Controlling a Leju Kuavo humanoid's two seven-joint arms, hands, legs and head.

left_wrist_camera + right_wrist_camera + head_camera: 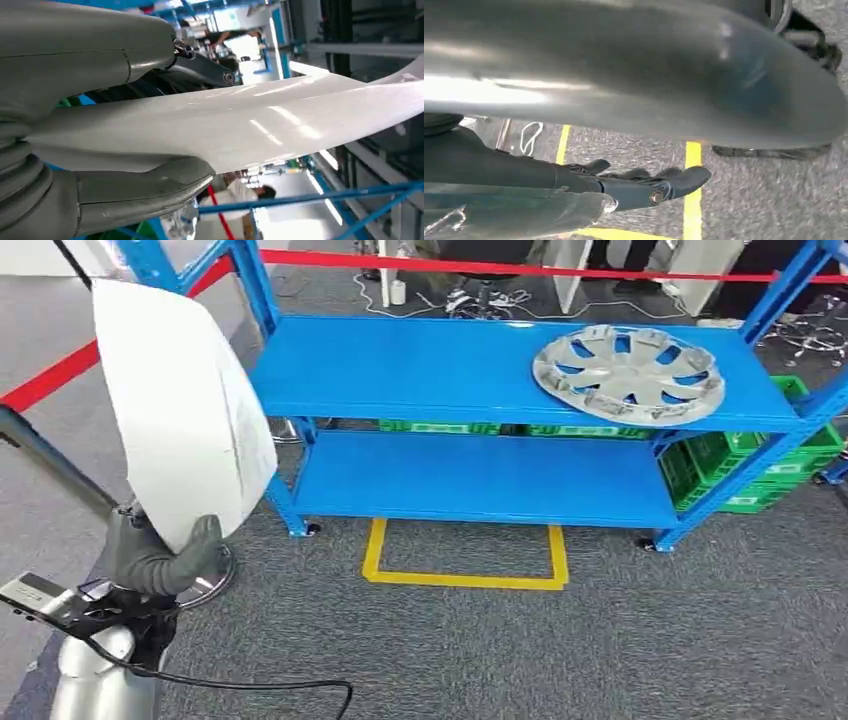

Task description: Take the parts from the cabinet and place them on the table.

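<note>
My left hand grips the lower edge of a large white curved panel, holding it upright at the far left, clear of the cabinet. In the left wrist view the glossy panel runs across the picture, with my left hand clamped around it. A silver wheel cover lies flat at the right end of the blue cabinet's top shelf. The lower shelf is bare. My right hand hangs over the carpet with its dark fingers stretched out and nothing in them.
Green crates sit behind the cabinet's right end. A yellow tape rectangle marks the carpet in front of it. Red barrier tape and cables run behind. A round metal stand base is by my left hand.
</note>
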